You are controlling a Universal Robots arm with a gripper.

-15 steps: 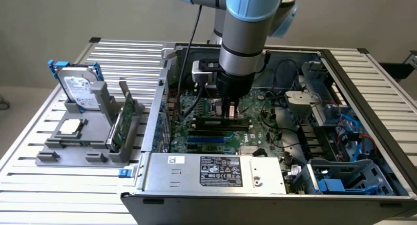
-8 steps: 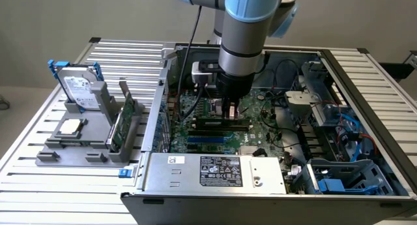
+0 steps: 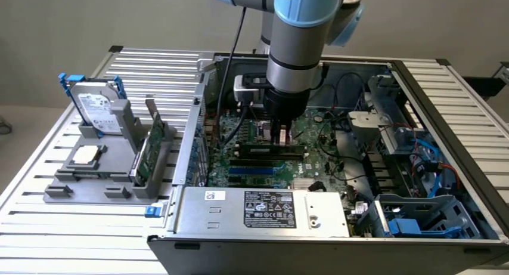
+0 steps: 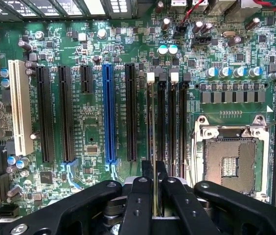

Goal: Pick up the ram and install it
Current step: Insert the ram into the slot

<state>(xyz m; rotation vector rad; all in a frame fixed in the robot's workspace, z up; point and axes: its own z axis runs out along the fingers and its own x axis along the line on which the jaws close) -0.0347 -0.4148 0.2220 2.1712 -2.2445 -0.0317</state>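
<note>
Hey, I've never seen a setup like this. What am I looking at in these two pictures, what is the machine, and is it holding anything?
The machine is a robot arm with a gripper on its end. One picture comes from a camera standing off the arm. It shows the arm reaching down into an open computer case that sits on a slatted metal table. The other picture comes from a camera on the wrist, looking past the black fingers onto the green motherboard. The gripper is shut on the ram, a thin memory stick seen edge-on there and lined up with a memory slot. On the exterior view's left, a grey holder carries a hard drive and a small processor chip.
</note>
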